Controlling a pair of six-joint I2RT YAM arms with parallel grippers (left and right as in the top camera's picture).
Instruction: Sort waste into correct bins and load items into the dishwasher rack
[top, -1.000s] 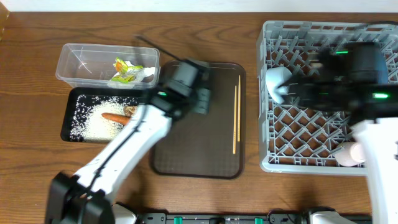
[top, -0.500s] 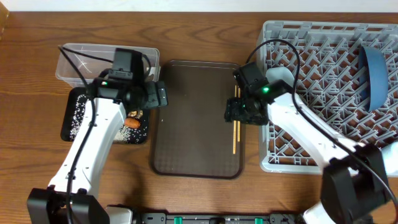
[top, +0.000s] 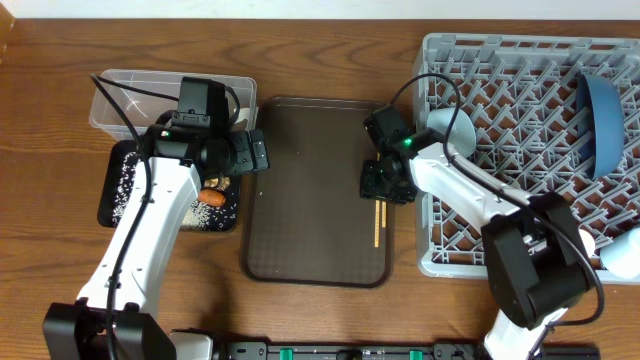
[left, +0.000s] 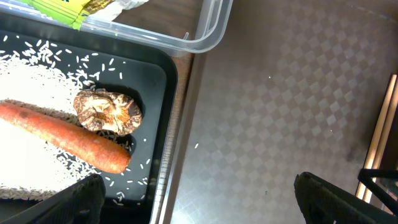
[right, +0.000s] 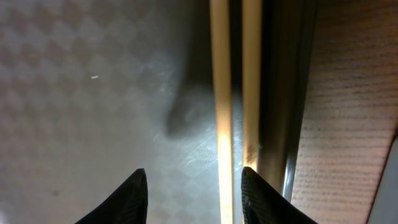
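The wooden chopsticks (top: 377, 226) lie along the right side of the brown serving tray (top: 310, 230). My right gripper (top: 386, 187) is open low over them; in the right wrist view its fingers (right: 196, 199) straddle one chopstick (right: 221, 93). My left gripper (top: 246, 155) is open and empty over the black tray's (top: 120, 205) right edge (left: 199, 205). The black tray holds rice (left: 31, 81), the carrot (left: 62, 137) and the brown lump (left: 107, 112). The wrapper (left: 68, 7) lies in the clear tub (top: 125, 95). The blue dish (top: 600, 110) and white bowl (top: 452, 125) stand in the rack (top: 500, 60).
The grey rack fills the right side, its left wall close to the chopsticks. A pale cup-like shape (top: 622, 255) sits at the rack's front right corner. The clear tub's corner (left: 208, 37) and the brown tray's rim lie just under my left gripper.
My right arm has come off the rack to the chopsticks and dropped low over them. My left arm has swung left from the brown tray to the black tray's edge.
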